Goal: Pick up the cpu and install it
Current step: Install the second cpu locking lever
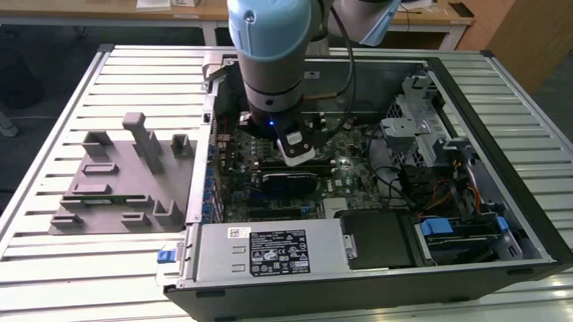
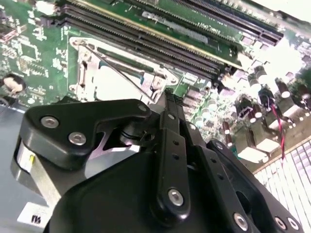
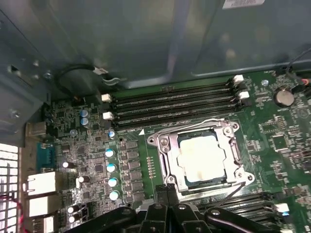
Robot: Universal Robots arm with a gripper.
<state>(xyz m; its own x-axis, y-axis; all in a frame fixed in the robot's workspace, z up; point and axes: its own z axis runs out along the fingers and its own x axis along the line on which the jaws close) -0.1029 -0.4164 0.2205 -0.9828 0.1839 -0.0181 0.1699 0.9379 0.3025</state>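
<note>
We get the exterior view from high up, angled down over the open black desktop computer case (image 1: 376,201) on the slatted metal table (image 1: 54,255), w/ the grey-and-blue robot arm (image 1: 273,60) mid-frame. Both wrist views ride close above the green motherboard (image 3: 73,155). They share the silver-framed square socket (image 3: 201,158) (image 2: 116,77) and the black memory slots (image 3: 170,104) (image 2: 160,41), seen from opposite sides.

Slatted metal table (image 1: 80,261) under my rig.
I see the grey fixture tray (image 1: 117,181) at the exterior view's left, the open computer case (image 1: 376,268) just right.
</note>
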